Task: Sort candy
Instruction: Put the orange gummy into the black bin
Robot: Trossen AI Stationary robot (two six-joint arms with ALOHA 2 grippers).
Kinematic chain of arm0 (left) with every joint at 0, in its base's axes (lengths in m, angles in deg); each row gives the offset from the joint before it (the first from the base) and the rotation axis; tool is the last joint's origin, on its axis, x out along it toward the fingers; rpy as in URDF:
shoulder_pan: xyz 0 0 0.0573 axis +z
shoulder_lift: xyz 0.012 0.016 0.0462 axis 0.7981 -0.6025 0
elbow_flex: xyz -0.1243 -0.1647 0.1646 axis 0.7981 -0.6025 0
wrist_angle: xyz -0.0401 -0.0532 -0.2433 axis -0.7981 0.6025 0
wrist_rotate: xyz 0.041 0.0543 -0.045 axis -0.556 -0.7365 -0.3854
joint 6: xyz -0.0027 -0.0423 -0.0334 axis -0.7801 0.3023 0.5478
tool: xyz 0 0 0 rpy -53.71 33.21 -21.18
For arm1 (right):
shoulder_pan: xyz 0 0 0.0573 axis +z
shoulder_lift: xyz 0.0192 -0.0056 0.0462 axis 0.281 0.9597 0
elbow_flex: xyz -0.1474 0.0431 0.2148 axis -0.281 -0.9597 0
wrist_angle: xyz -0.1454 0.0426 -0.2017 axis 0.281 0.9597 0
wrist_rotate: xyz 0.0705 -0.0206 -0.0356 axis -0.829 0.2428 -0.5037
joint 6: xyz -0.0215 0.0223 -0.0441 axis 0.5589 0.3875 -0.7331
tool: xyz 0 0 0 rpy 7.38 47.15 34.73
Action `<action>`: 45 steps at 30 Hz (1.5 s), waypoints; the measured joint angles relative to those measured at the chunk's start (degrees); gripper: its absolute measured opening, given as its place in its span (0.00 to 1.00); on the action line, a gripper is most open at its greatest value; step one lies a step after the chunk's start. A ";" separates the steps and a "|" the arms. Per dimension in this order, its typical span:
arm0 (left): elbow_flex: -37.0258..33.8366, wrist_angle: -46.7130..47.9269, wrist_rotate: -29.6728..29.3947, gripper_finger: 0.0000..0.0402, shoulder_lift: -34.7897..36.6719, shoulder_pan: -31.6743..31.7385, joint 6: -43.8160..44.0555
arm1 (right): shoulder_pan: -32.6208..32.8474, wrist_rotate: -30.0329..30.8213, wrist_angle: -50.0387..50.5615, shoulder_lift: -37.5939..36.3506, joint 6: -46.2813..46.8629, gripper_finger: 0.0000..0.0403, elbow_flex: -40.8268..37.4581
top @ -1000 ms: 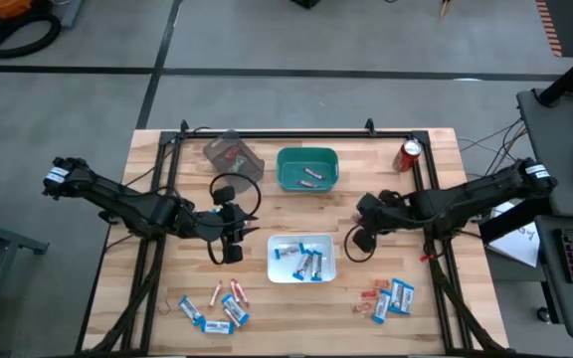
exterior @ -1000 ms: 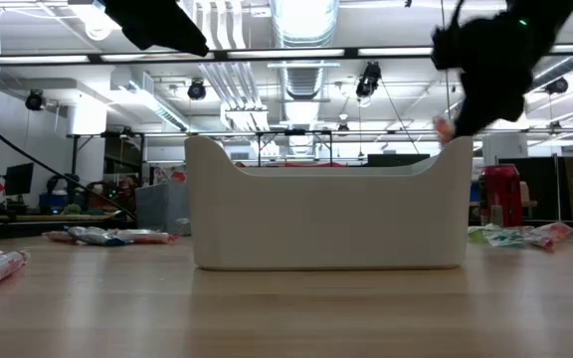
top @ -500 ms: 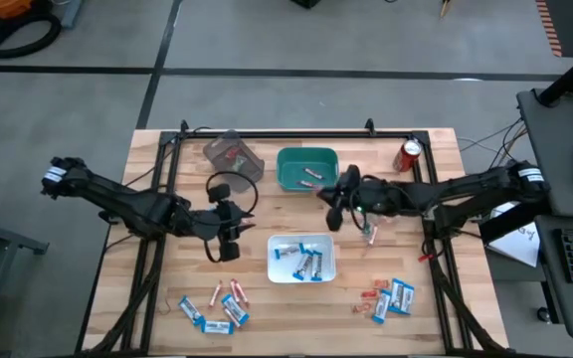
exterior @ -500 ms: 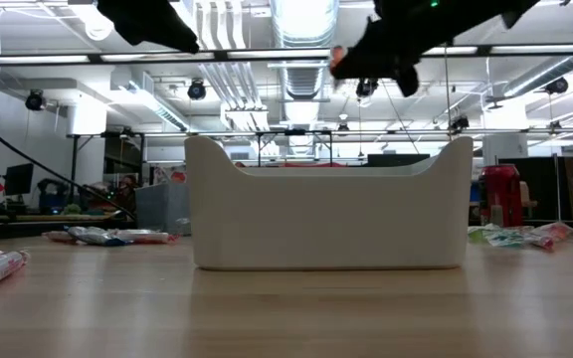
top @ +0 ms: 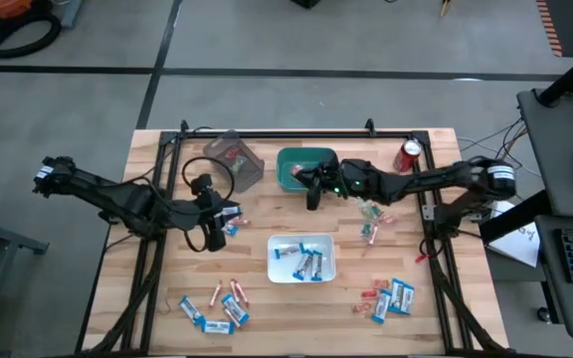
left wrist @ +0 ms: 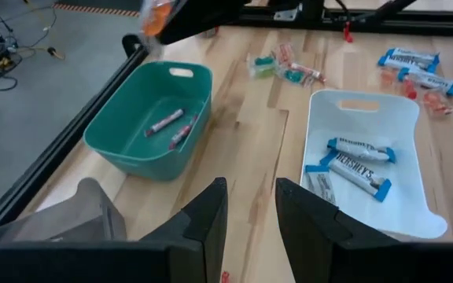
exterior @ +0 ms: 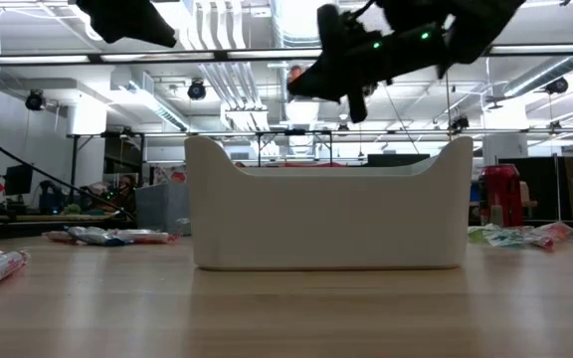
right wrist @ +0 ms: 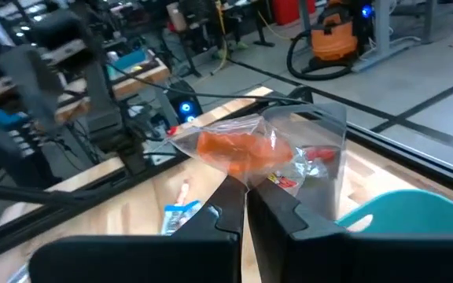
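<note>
My two arms are dark, jointed and slim, each with a white band near its outer end. The right arm (top: 436, 182) shows small green lights; black cable loops by the left arm (top: 117, 199).

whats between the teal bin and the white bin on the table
In the high view, only bare wood separates the teal bin from the white bin. The right gripper, shut on an orange candy, hangs above the teal bin's near edge.

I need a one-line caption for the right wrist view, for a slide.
Right claw shut on an orange wrapped candy, near the teal bin.
</note>
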 joint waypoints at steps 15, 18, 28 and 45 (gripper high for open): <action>-1.82 2.22 0.17 0.23 3.20 0.00 1.90 | -2.00 -0.61 1.57 17.54 -2.60 0.02 19.26; -1.82 3.82 0.15 0.23 4.69 0.00 3.86 | -2.34 -0.59 3.77 20.50 -3.46 0.02 23.15; -1.82 8.94 0.12 0.23 9.52 0.00 9.31 | -3.65 -0.59 6.11 28.24 -3.88 0.02 31.35; -1.91 10.38 -3.76 0.23 10.95 0.00 8.62 | -4.37 -0.51 7.08 40.51 -2.98 0.02 40.97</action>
